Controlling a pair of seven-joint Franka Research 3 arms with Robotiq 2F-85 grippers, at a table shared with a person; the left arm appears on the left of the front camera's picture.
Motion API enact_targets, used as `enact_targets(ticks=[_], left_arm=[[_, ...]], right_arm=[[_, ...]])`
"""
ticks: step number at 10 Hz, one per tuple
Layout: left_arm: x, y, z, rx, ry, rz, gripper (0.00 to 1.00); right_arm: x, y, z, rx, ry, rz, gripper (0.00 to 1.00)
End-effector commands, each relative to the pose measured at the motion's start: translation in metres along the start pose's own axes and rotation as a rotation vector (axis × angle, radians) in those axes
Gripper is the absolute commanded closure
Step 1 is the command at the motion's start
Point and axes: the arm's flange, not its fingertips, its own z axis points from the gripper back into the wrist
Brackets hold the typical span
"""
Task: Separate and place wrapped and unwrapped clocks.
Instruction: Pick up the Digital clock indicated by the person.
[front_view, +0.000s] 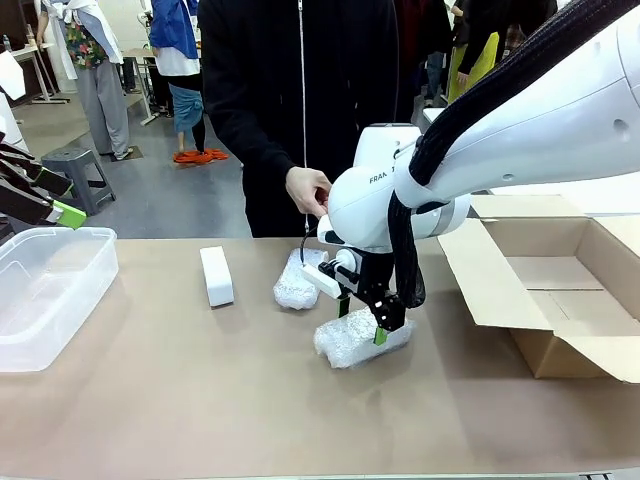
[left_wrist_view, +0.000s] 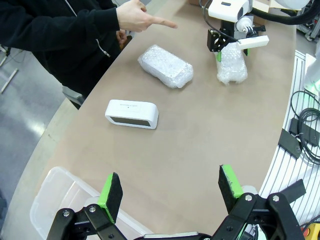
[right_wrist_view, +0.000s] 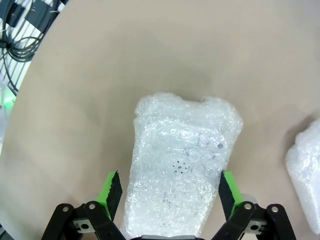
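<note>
A bubble-wrapped clock (front_view: 352, 342) lies near the table's middle, and my right gripper (front_view: 362, 322) is lowered over it, open. In the right wrist view that bundle (right_wrist_view: 182, 160) sits between the two green pads (right_wrist_view: 113, 187), which stand beside its sides. A second wrapped clock (front_view: 297, 283) lies just behind it, below the person's hand (front_view: 308, 188). The unwrapped white clock (front_view: 216, 275) stands to the left. My left gripper (left_wrist_view: 170, 187) hovers open and empty above the table's left end, looking down on the white clock (left_wrist_view: 131, 113) and both bundles (left_wrist_view: 166, 66).
A clear plastic bin (front_view: 50, 290) sits at the table's left end. An open cardboard box (front_view: 560, 290) lies at the right. The person stands at the far edge with a finger pointing (left_wrist_view: 150, 20) across the table. Cables (left_wrist_view: 305, 120) run along the near rail.
</note>
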Motion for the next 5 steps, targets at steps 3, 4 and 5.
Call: enact_targets(ticks=[3, 4, 5], left_arm=[[-0.0006, 0.0006, -0.0006, -0.013, -0.009, -0.001, 0.00], [-0.0006, 0.0006, -0.0006, -0.013, -0.009, -0.001, 0.00], [-0.0006, 0.0006, -0.0006, -0.013, -0.009, -0.001, 0.00]], right_arm=[[-0.0044, -0.0053, -0.0192, 0.030, 0.055, -0.030, 0.00], [-0.0041, -0.0057, -0.0209, 0.040, 0.050, -0.030, 0.00], [-0.0049, -0.0047, -0.0208, 0.048, 0.042, -0.030, 0.00]])
